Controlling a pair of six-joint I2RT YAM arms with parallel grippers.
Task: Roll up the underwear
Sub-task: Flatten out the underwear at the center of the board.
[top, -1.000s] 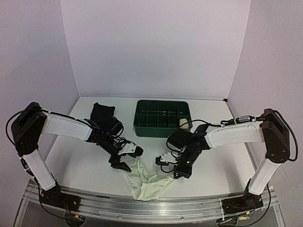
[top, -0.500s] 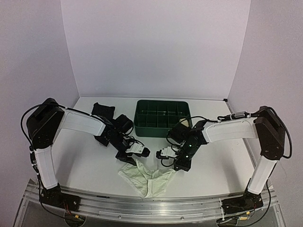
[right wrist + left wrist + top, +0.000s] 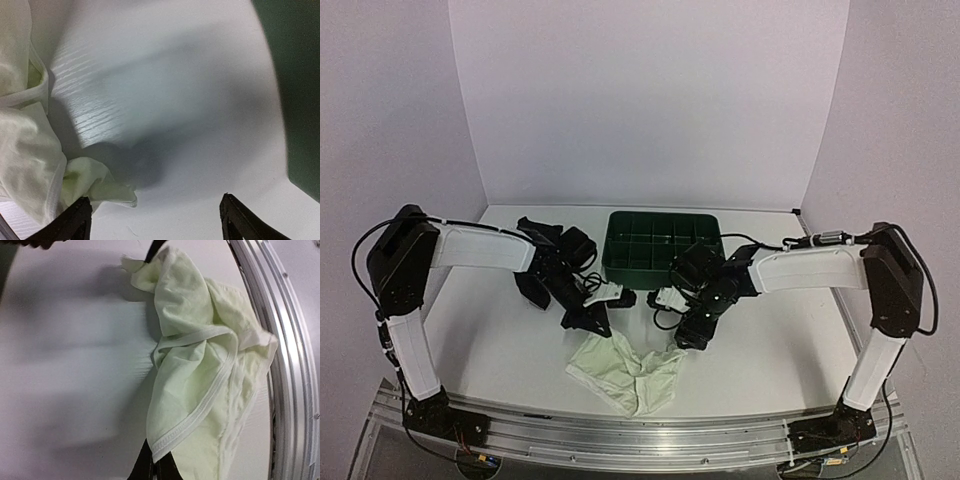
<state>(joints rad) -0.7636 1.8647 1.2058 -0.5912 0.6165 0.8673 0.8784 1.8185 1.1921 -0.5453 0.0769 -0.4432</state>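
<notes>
Just short of the table edge, crumpled underwear

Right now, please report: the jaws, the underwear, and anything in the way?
Left gripper jaws shut on cream underwear hem. Right gripper jaws open, empty, beside it. Underwear crumpled, not yet rolled. Green tray behind, not touching.

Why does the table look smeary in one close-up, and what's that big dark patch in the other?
Left wrist view: the table is streaked with blur, while the pale underwear is fairly sharp. Right wrist view: the patch is a soft shadow on the table, and the green tray at the edge is out of focus. Top view: evenly lit, faint shadows only.
</notes>
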